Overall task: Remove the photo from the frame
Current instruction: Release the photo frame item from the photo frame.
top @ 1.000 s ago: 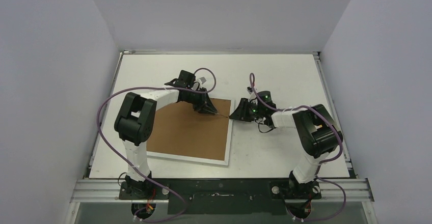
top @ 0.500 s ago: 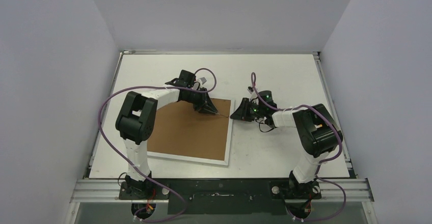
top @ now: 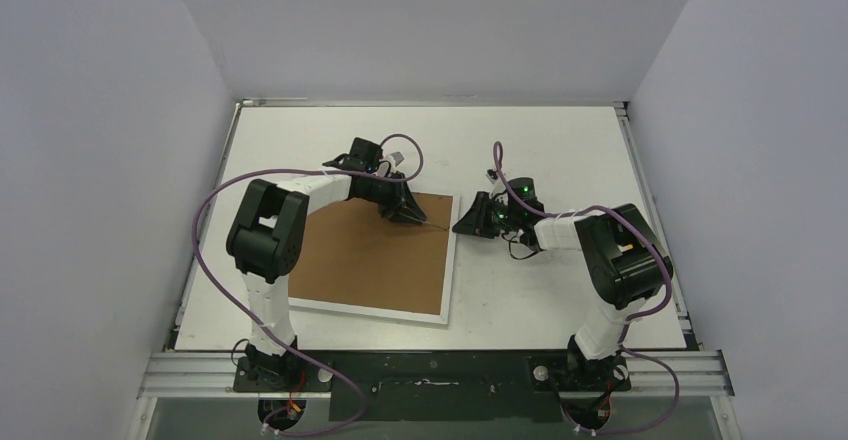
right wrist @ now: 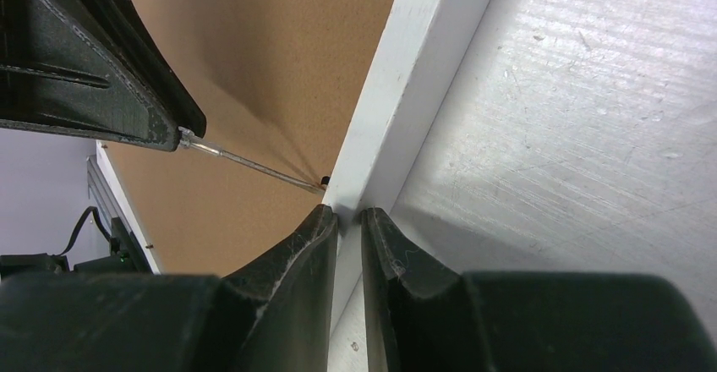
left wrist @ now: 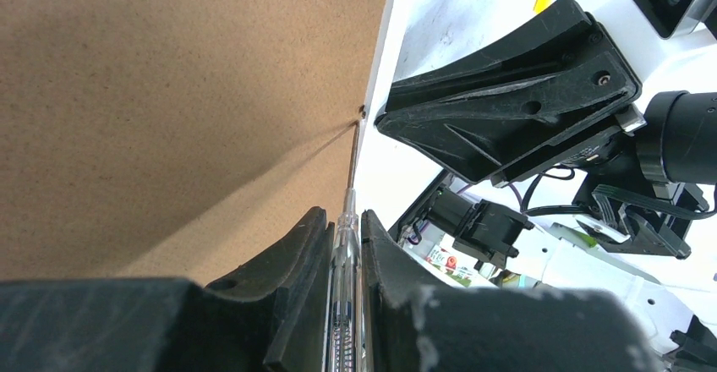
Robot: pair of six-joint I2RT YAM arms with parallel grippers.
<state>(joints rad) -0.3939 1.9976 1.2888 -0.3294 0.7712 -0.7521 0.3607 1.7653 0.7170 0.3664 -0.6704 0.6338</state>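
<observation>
The frame (top: 370,255) lies face down on the table, its brown back (left wrist: 169,93) up and its narrow white border (right wrist: 423,68) round it. My left gripper (left wrist: 345,216) is shut on a thin screwdriver (left wrist: 346,245) with a clear handle. The screwdriver's metal tip touches a small tab (left wrist: 361,112) at the frame's right edge. My right gripper (right wrist: 348,213) is shut on that white border, just beside the tip. From above, the left gripper (top: 408,215) and the right gripper (top: 462,225) meet at the frame's right edge, nearer the far corner. The photo is hidden.
The white table (top: 540,150) is boxed in by grey walls on three sides. Purple cables (top: 205,220) loop off both arms. A metal rail (top: 430,370) with the arm bases runs along the near edge.
The right gripper's jaws have closed onto the frame's white border. The left gripper and the screwdriver have stayed put.
</observation>
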